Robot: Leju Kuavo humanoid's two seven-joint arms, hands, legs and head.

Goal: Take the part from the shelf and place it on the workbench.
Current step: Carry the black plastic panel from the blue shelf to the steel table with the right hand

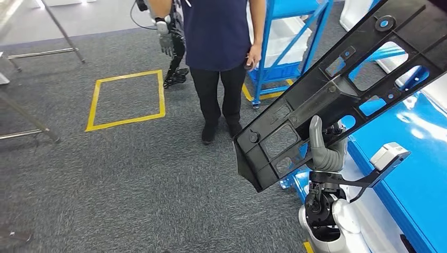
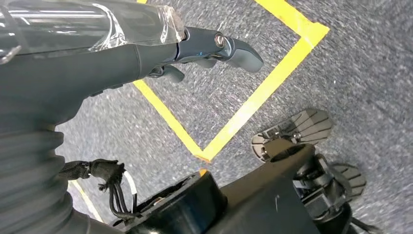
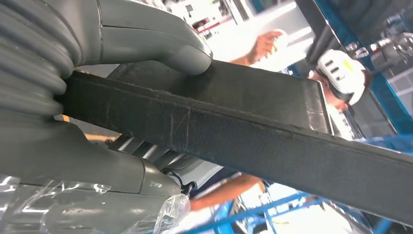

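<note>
On the far left of the head view we see grey carpet floor (image 1: pixel 137 179) w/ a yellow tape square (image 1: pixel 126 99) marked on it. Just beyond it, a person (image 1: pixel 219 63) in dark top and dark trousers stands facing us, and a blue shelf (image 1: pixel 287 47) frame sits behind them to the right.

Our left hand (image 2: pixel 146 53) hangs over the carpet in the left wrist view, above a corner of the yellow tape. Its fingers (image 2: pixel 238 51) lie stretched out w/ nothing between them, so it holds nothing.

Further right, the part (image 1: pixel 337 95), a long black plastic panel w/ cut-out windows, runs tilted from lower centre up to the top right corner. Our right hand (image 1: pixel 324 150) grips it near its lower end, thumb up against the face. In the right wrist view the thumb (image 3: pixel 165 41) presses one side of the part's edge (image 3: pixel 234 126) and the other fingers the opposite side.

Far right, a blue table (image 1: pixel 406 153) lies beside and below the part; the part is held in the air, not resting on it.
</note>
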